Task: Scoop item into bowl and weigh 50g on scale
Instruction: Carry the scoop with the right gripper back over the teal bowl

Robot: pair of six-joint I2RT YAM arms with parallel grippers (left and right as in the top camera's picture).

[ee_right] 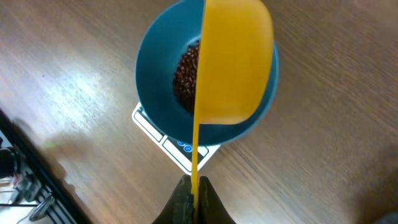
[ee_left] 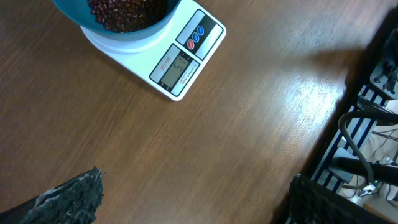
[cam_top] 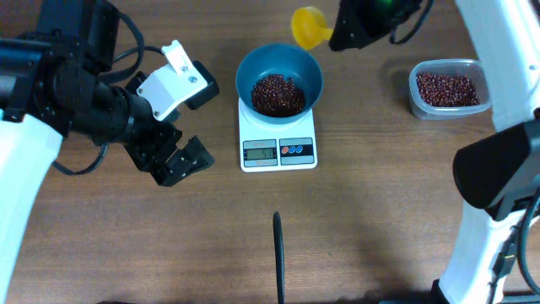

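The blue bowl (cam_top: 279, 78) stands on the white scale (cam_top: 278, 150) and holds a heap of reddish-brown beans (cam_top: 278, 94). The bowl (ee_left: 124, 28), beans (ee_left: 127, 12) and scale (ee_left: 183, 62) show at the top of the left wrist view. My right gripper (cam_top: 337, 35) is shut on the thin handle of a yellow scoop (cam_top: 310, 27), held just behind the bowl's far right rim. In the right wrist view the scoop (ee_right: 233, 62) hangs edge-on over the bowl (ee_right: 155, 81) and beans (ee_right: 185, 71), above the scale (ee_right: 180, 149); my fingers (ee_right: 194, 199) pinch its handle. My left gripper (cam_top: 179, 160) is open and empty, left of the scale.
A clear plastic tub (cam_top: 447, 88) with more beans stands at the right. A thin dark strip (cam_top: 278, 257) lies on the table in front of the scale. The table edge and a rack with cables (ee_left: 367, 124) show at the right of the left wrist view.
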